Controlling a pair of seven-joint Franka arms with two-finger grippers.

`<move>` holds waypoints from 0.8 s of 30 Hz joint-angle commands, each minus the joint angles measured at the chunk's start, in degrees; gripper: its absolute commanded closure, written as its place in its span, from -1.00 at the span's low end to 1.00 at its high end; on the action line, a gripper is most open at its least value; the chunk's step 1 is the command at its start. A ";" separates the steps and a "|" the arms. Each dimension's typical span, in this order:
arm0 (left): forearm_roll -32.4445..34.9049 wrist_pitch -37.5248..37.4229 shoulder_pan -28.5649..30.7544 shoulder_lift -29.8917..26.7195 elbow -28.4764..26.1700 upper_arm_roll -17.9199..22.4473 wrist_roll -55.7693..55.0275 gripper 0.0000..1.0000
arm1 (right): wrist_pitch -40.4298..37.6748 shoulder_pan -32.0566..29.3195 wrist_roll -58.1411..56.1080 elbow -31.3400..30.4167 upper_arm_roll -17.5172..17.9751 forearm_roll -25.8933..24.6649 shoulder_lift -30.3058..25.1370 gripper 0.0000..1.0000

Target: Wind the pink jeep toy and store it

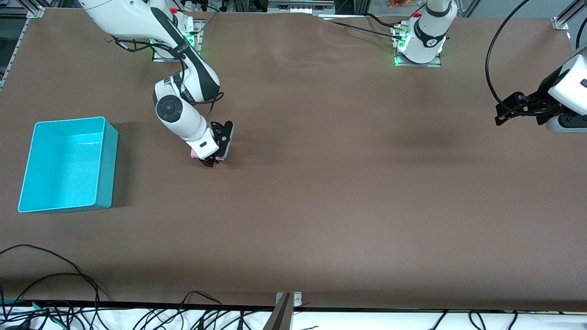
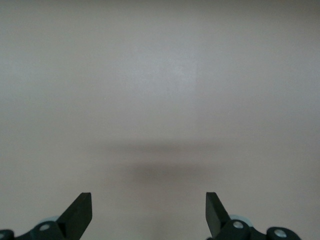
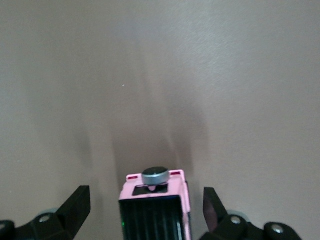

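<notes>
The pink jeep toy [image 1: 196, 155] stands on the brown table, mostly hidden under my right gripper [image 1: 212, 160] in the front view. In the right wrist view the jeep [image 3: 155, 210] shows its black ribbed roof, pink body and a grey spare wheel. It sits between the two fingers of my right gripper [image 3: 145, 200], which is open, with a gap on each side of the jeep. My left gripper [image 1: 502, 114] is open and empty, held above the table at the left arm's end, where the arm waits. The left wrist view shows its fingertips [image 2: 80, 210] over bare table.
A turquoise bin [image 1: 105, 156], empty, stands at the right arm's end of the table, beside the jeep. Black cables [image 1: 69, 293] lie along the table edge nearest the front camera. The arm bases [image 1: 419, 50] stand along the farthest edge.
</notes>
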 commanded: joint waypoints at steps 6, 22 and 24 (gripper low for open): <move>0.08 -0.59 -0.30 1.44 2.53 -0.06 -0.60 -1.00 | 1.32 0.05 -5.90 -2.24 -1.95 1.26 -1.10 -0.96; 0.35 -0.59 -0.39 1.35 2.79 -0.50 -0.60 -1.00 | 0.80 0.05 -6.60 -2.77 -3.00 1.26 -6.11 0.76; 0.35 -0.68 -0.39 1.35 3.31 -0.41 -0.60 -1.00 | -0.78 -0.22 -8.09 -2.60 -3.79 1.35 -8.12 0.76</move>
